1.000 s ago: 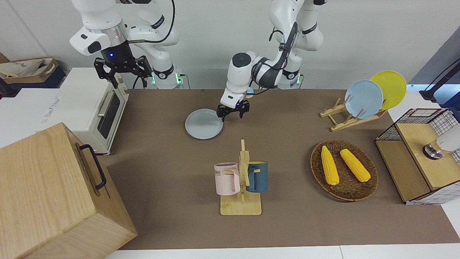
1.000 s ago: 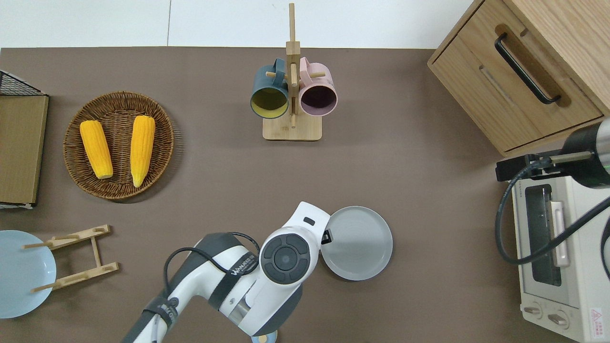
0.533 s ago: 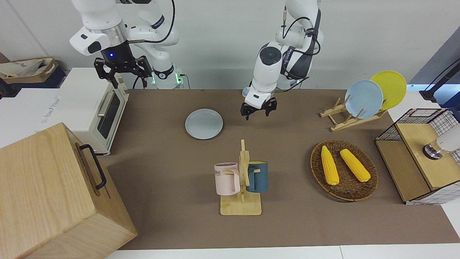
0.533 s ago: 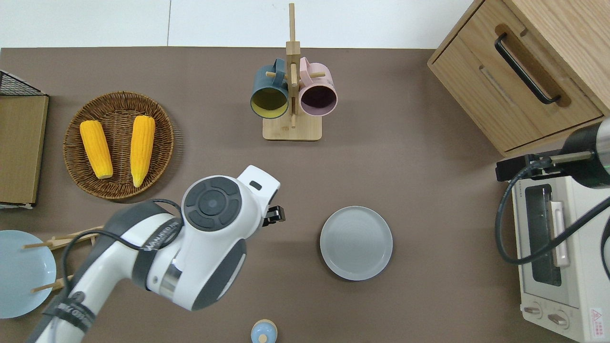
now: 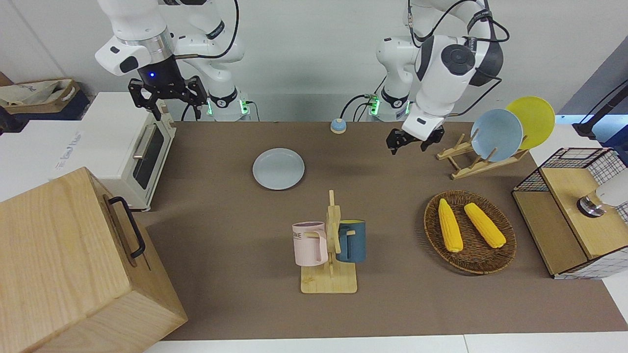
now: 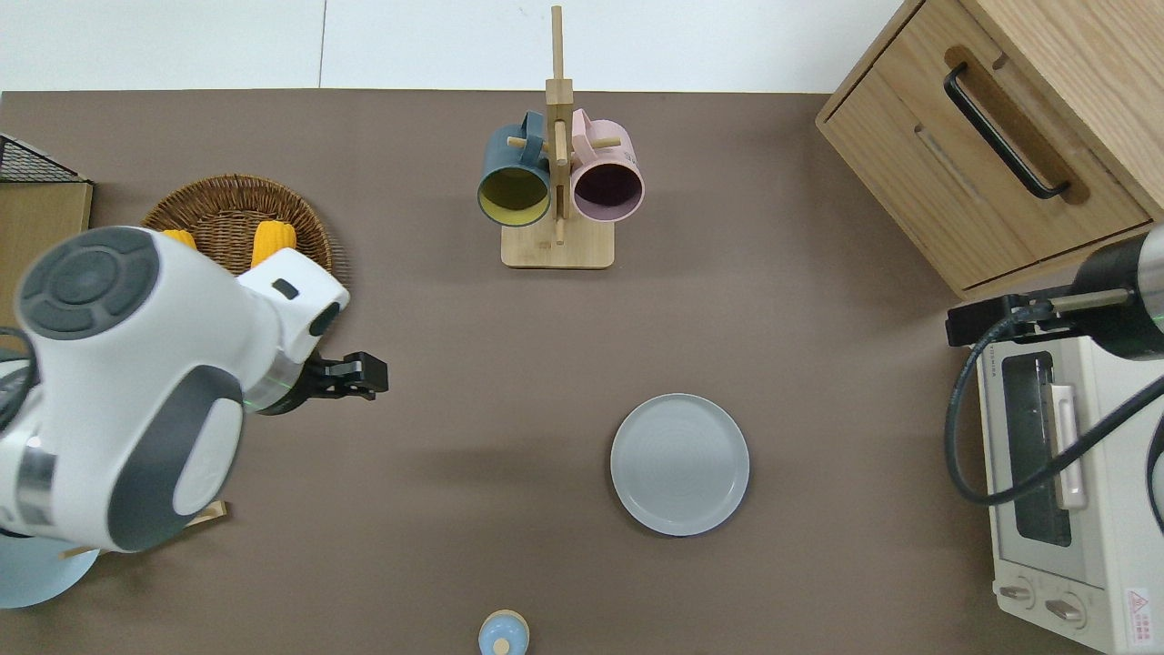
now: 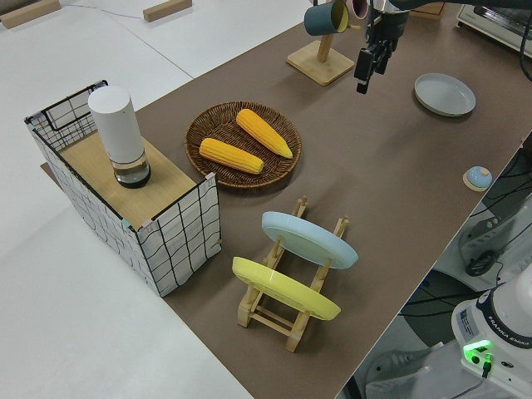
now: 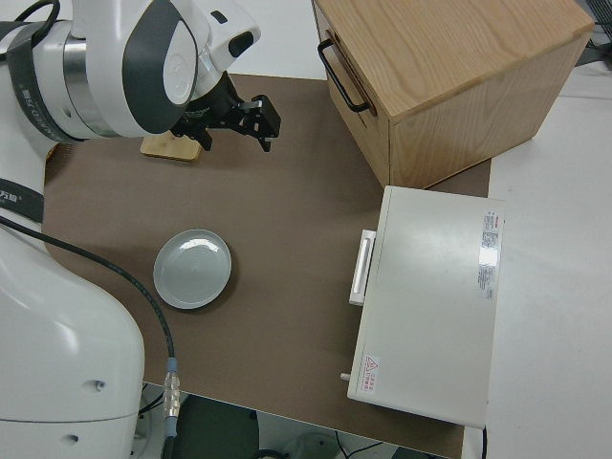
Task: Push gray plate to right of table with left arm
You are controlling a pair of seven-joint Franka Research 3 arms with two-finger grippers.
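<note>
left gripper [image 5: 411, 141] hangs in the air with nothing in it, its fingers spread wide apart, as the front view shows. from overhead the left gripper [image 6: 356, 377] is over bare table [image 6: 782, 300], between the basket [image 6: 218, 205] and the gray plate [image 6: 680, 463] and well apart from the plate. the left arm [image 5: 449, 63] is bent high, its wrist near the wooden rack [image 5: 471, 159] that holds a blue plate [image 5: 496, 135] and a yellow plate [image 5: 532, 120].

gray plate lies flat on the table, upright on its base, about midway along the table's length and a bit toward the right arm's end. it is nearer to the robots than the mug stand [image 6: 556, 186], which carries a teal mug [image 6: 515, 177] and a pink mug [image 6: 607, 177]. it touches nothing. a small blue knob-like thing [image 6: 503, 634] sits at the table's edge closest to the robots, nearer to them than the plate.

basket holds two corn cobs [image 5: 450, 224], side by side. a toaster oven [image 5: 130, 147] and a wooden cabinet [image 5: 73, 264] stand at the right arm's end; a wire crate [image 7: 125, 204] with a white cylinder [image 7: 116, 133] on it stands at the left arm's end.

right gripper [image 5: 167, 95] is parked, its fingers spread and holding nothing.
</note>
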